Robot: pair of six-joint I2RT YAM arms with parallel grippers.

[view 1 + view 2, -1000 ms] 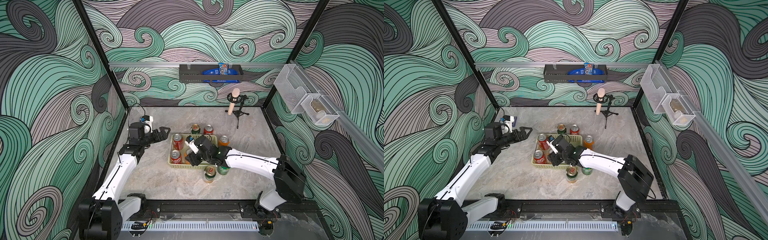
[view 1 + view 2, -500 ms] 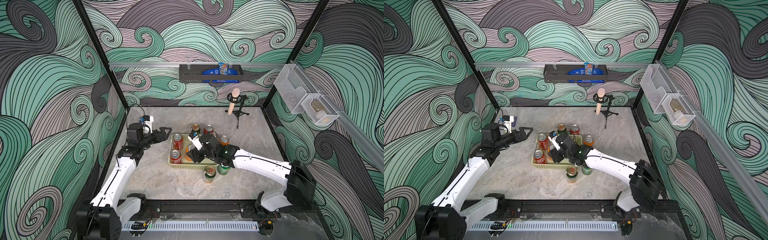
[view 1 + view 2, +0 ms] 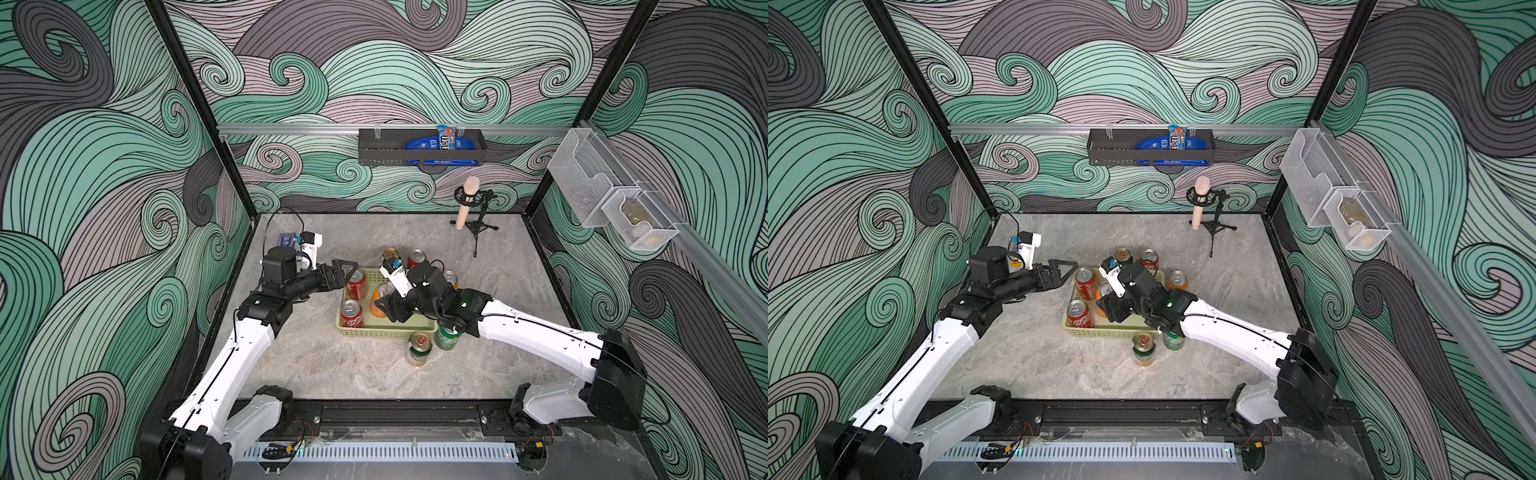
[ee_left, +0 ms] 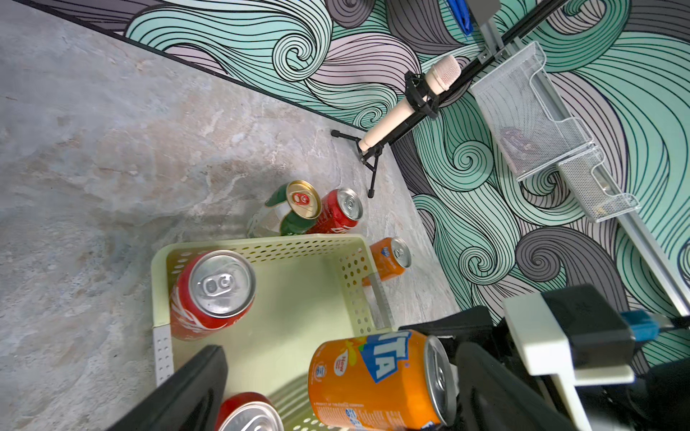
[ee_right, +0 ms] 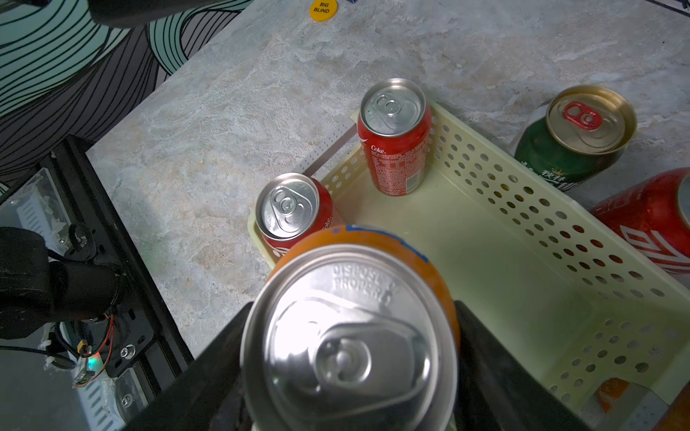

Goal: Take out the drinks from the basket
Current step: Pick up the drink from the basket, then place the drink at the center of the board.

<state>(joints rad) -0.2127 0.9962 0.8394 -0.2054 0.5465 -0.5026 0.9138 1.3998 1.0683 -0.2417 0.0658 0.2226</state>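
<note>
The right end effector [image 3: 390,306] is clamped on an orange can [image 4: 373,380], held above the basket [image 4: 261,242] — the left end effector [image 3: 341,269] hovers near its edge, jaws apart.

A microphone [image 3: 465,205] on a tripod [image 3: 481,226] stands below the black wall rack [image 3: 419,151].

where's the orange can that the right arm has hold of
In both top views the orange can is clamped in the right gripper over the basket, beside the two red cans at its left end.
</note>
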